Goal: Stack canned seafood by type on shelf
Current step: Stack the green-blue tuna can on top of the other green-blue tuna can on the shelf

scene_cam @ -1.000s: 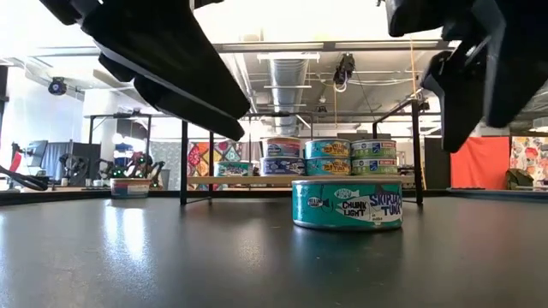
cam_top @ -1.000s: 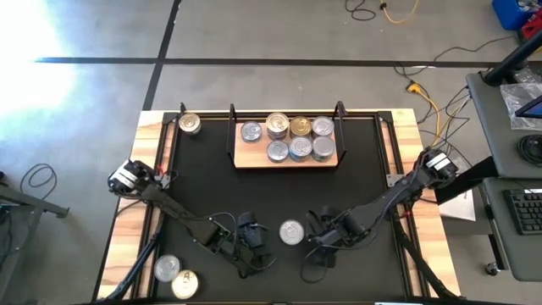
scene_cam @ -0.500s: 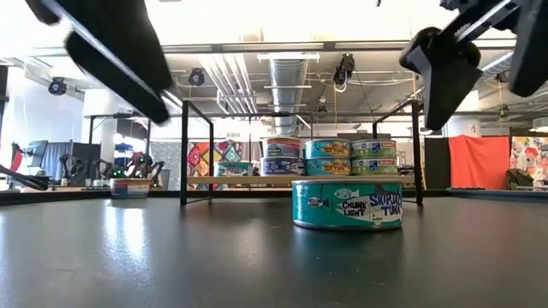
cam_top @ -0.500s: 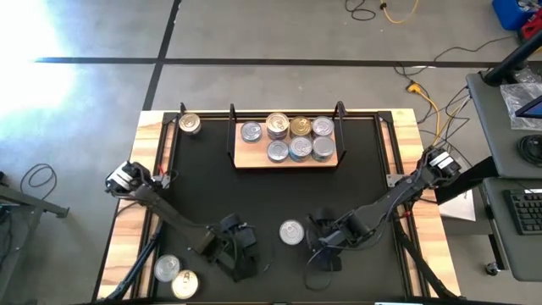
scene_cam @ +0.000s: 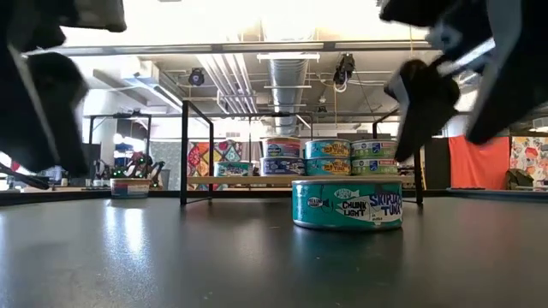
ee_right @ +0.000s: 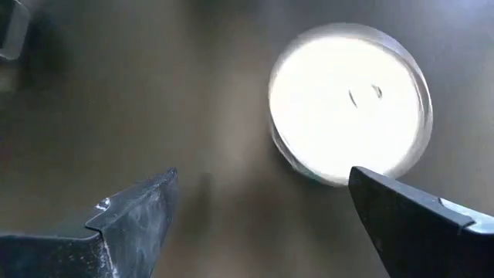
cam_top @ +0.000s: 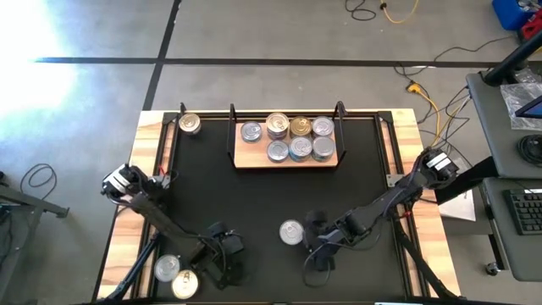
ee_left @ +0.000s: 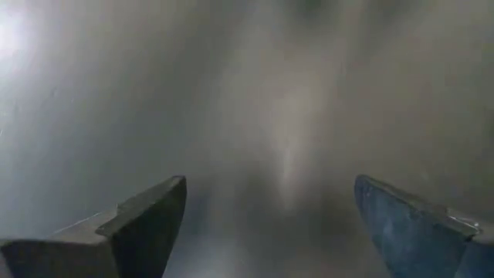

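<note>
Pick-up step, judged: right gripper (cam_top: 315, 252) jaws wide and empty, just beside the lone tin (cam_top: 291, 231) mid-table; it needs to centre over it and close. Left gripper (cam_top: 222, 261) wide, empty, nearer two front-corner tins (cam_top: 175, 277). Shelf (cam_top: 286, 158) far beyond the lone tin, holding seven.

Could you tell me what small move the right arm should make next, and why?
Probably shift the right gripper sideways until it is centred over the lone tin on the black table, then lower around it. The gripper is open and empty, and in the right wrist view the tin sits off to one side of the fingers rather than between them.
</note>
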`<action>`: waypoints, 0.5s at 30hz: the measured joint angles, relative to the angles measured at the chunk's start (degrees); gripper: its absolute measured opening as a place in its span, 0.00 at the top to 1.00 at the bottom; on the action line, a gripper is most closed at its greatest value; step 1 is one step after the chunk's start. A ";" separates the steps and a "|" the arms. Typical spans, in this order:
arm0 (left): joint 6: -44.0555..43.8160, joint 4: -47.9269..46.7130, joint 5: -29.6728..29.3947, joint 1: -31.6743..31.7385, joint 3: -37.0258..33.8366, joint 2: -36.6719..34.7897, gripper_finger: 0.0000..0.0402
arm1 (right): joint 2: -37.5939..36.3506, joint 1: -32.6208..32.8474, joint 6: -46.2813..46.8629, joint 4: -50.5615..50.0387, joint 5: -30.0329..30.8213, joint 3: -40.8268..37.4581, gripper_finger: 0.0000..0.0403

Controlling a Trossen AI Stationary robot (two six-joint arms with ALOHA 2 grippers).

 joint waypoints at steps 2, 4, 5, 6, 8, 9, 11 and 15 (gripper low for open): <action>3.81 2.85 1.58 1.66 -0.51 0.00 0.09 | -0.02 -0.37 1.08 -0.46 0.13 -0.78 0.07; 6.38 5.07 7.07 4.67 -0.80 0.00 0.07 | -0.01 -0.90 2.16 -0.48 0.15 -1.30 0.07; 7.68 5.72 9.05 6.23 -0.92 0.10 0.05 | -0.02 -1.24 2.17 -0.54 0.22 -1.55 0.07; 9.24 5.80 9.35 7.54 -0.92 0.28 0.03 | 0.21 -1.68 2.01 -0.25 0.34 -1.72 0.07; 13.67 5.29 8.39 9.84 -0.96 0.33 0.01 | 0.73 -2.82 1.56 0.09 0.27 -1.84 0.07; 16.06 5.49 7.58 10.77 -0.96 0.33 0.01 | 1.08 -3.44 1.12 -0.03 0.19 -1.89 0.07; 20.54 6.30 6.49 12.40 -1.19 0.33 0.01 | 1.31 -4.56 -0.08 -0.35 0.15 -1.89 0.07; 29.92 18.78 6.06 14.48 -4.38 0.33 0.01 | 1.29 -5.75 -1.46 -0.79 0.13 -1.89 0.07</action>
